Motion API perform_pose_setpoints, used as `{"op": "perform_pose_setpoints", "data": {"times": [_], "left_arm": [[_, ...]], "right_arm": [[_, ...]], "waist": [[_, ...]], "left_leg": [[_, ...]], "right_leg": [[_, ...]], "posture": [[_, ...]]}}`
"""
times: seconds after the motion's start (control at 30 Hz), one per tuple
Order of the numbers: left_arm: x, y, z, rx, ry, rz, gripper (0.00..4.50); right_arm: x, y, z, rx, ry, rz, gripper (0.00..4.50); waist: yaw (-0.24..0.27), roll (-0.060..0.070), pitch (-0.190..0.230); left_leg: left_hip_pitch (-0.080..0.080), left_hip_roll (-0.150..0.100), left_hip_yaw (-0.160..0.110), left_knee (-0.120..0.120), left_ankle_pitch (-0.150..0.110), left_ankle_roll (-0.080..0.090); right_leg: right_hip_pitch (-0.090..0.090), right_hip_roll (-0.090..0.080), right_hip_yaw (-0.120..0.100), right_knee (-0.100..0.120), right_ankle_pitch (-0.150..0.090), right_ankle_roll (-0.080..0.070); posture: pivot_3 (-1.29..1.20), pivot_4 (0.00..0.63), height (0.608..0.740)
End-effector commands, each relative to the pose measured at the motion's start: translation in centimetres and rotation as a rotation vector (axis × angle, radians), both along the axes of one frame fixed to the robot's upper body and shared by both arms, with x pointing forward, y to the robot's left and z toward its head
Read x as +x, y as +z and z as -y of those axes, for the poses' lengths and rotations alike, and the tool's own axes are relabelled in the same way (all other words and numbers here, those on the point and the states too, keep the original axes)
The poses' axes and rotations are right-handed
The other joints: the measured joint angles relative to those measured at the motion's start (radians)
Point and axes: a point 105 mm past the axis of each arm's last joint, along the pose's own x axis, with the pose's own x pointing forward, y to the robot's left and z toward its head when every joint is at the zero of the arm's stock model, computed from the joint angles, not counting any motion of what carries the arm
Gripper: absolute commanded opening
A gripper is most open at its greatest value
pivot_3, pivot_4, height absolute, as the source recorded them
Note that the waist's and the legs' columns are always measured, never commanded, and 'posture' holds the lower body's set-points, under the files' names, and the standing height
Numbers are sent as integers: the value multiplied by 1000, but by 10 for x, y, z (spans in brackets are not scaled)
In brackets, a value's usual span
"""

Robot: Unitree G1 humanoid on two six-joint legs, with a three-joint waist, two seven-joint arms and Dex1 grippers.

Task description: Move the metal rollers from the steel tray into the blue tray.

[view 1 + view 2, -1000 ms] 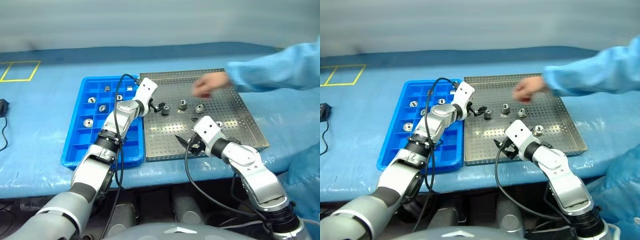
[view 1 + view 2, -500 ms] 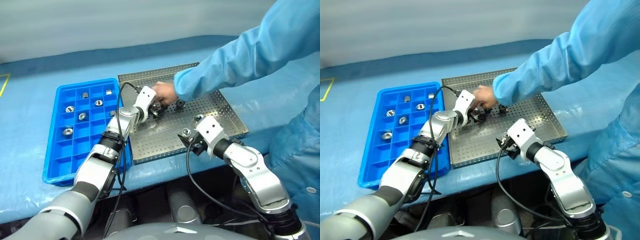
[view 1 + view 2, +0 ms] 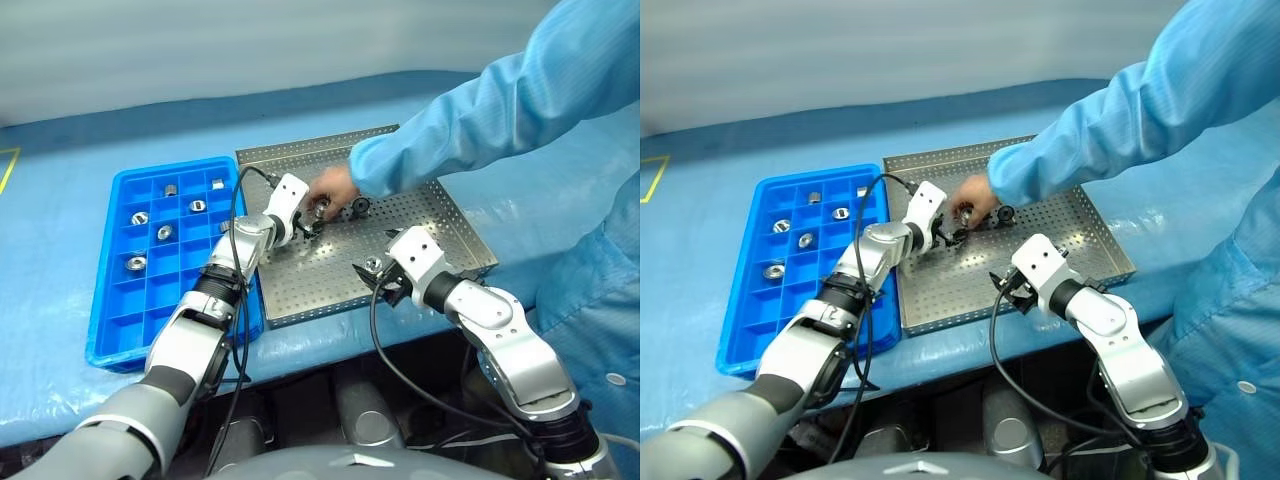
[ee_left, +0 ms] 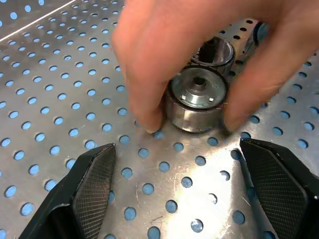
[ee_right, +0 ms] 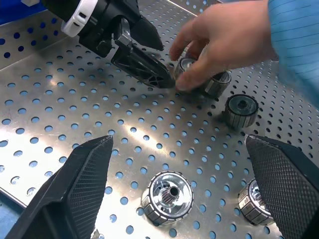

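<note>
The steel tray (image 3: 440, 225) lies right of the blue tray (image 3: 110, 300). My left gripper (image 4: 184, 184) is open and low over the steel tray. Just ahead of its fingertips a person's hand (image 4: 164, 55) pinches one of the metal rollers (image 4: 197, 102), which stands on the tray, with a second roller (image 4: 214, 50) behind it. My right gripper (image 5: 178, 142) is open near the steel tray's front edge, with two rollers (image 5: 168, 196) (image 5: 254, 201) close below it and another (image 5: 240, 109) farther off. Several rollers (image 3: 165, 232) lie in the blue tray's compartments.
The person's blue sleeve (image 3: 480, 110) reaches across the steel tray from the far right, and their body (image 3: 600, 300) stands at the right. Both trays sit on a blue-covered table (image 3: 60, 130). A black cable (image 3: 238, 250) runs along my left arm.
The whole picture has shifted, so the camera turned. The person's hand came from the far middle of the steel tray to the rollers at my left gripper. Both grippers stay open.
</note>
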Motion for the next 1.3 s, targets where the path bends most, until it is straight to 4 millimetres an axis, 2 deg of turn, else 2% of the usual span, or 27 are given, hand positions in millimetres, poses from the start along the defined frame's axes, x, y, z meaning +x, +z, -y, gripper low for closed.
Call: {"op": "perform_pose_setpoints", "data": {"times": [0.03,0.57,1.1,1.17,1.3], "left_arm": [[3,19,-2,-38,-5,55,4338],[-2,17,-9,-32,-10,49,4338],[-9,16,-3,-27,-61,43,4338],[-12,16,0,-33,-86,39,4338],[-38,18,21,-65,-292,-16,4338]], "right_arm": [[0,8,-3,8,13,41,4500],[4,8,-6,8,32,45,4500],[4,8,-6,11,31,48,4500],[4,8,-6,11,30,47,4500],[4,6,-4,2,24,38,4500]], "waist": [[1,0,0],[5,0,0],[13,0,0],[13,0,0],[14,0,0]], "left_leg": [[0,0,0,0,0,0],[0,0,0,0,0,1],[0,0,0,0,1,1],[0,0,0,0,1,1],[0,0,0,0,1,1]], "right_leg": [[0,0,0,0,0,0],[0,0,0,0,0,0],[0,0,0,1,0,0],[0,0,0,1,0,0],[0,0,0,1,0,0]], "posture": [[-370,150,740],[-348,150,740],[-354,150,740],[-351,150,740],[-346,150,740]]}}
